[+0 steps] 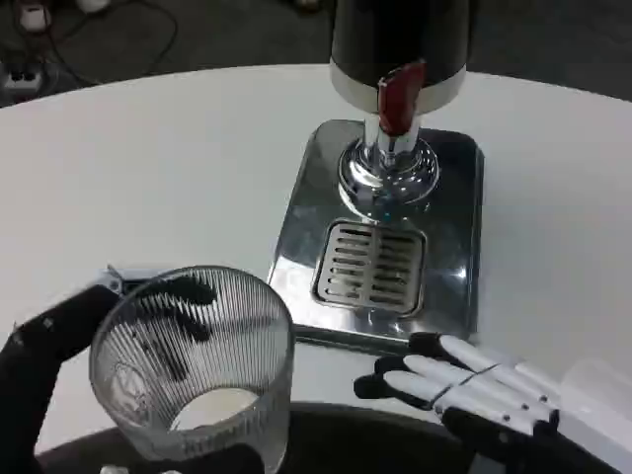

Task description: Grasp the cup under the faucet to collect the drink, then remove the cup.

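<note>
Left robot hand (59,341) grips cup (197,365) | clear ribbed glass

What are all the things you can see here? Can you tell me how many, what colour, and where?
cup: one, clear ribbed glass, near edge of table, left of the tray
drink dispenser: one, black and silver with a red lever, top middle
drip tray: one, shiny silver with a slotted grate, under the faucet
table: one, white
cables: several, on the dark floor, top left
left hand: one, holds the cup
right hand: one, fingers apart, near the tray's front edge
</note>
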`<action>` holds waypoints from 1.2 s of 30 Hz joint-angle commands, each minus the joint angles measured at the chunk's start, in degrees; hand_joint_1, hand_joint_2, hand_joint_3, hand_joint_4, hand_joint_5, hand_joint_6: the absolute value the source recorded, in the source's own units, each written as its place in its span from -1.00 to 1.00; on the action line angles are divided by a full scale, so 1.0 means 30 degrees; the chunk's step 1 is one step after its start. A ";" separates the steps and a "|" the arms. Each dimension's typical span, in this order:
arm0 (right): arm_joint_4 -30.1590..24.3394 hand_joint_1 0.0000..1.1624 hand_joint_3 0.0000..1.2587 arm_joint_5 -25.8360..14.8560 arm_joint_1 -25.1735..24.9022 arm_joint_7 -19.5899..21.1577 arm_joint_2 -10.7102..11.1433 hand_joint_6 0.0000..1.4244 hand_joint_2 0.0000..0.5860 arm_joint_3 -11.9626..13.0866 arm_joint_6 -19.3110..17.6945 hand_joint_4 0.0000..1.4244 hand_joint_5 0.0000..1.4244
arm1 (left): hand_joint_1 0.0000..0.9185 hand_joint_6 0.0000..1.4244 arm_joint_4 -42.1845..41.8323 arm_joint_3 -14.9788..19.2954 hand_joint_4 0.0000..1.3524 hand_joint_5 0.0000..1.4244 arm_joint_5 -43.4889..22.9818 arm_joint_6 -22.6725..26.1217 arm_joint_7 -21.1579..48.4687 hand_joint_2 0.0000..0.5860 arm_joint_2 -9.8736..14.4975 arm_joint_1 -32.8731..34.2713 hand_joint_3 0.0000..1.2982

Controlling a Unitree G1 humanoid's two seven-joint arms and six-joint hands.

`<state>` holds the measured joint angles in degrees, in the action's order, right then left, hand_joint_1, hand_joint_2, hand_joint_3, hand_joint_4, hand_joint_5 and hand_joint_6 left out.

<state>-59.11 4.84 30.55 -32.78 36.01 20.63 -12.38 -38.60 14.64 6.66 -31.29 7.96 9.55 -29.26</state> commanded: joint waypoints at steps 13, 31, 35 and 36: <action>-0.0296 -0.10 -0.77 -0.0196 0.0078 0.0422 0.0025 -1.00 0.53 -0.0019 -0.0139 -0.88 -1.00 | 0.74 0.17 -0.0402 0.0089 0.14 0.20 -0.0322 0.0340 -0.0123 -0.87 0.0000 0.0441 0.14; -0.0296 -0.10 -0.77 -0.0078 -0.0657 0.0514 0.0084 -1.00 0.53 -0.0302 0.1021 -0.88 -1.00 | 0.74 0.19 0.1597 0.0773 0.16 0.20 -0.0162 0.0435 -0.0245 -0.86 0.0478 0.2362 0.14; -0.0296 -0.10 -0.77 -0.0024 -0.0968 0.0475 0.0132 -1.00 0.53 -0.0415 0.1382 -0.88 -1.00 | 0.74 0.19 0.2537 0.1019 0.16 0.20 0.0005 0.0227 -0.0297 -0.84 0.0679 0.3178 0.14; -0.0296 -0.10 -0.77 0.0014 -0.1067 0.0469 0.0135 -1.00 0.53 -0.0468 0.1487 -0.88 -1.00 | 0.73 0.19 0.2937 0.1121 0.16 0.20 0.0125 0.0112 -0.0383 -0.84 0.0758 0.3497 0.14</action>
<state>-59.13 4.77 27.87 -31.80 36.09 19.63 -8.65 -31.50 17.10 7.09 -29.74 7.93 11.00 -20.35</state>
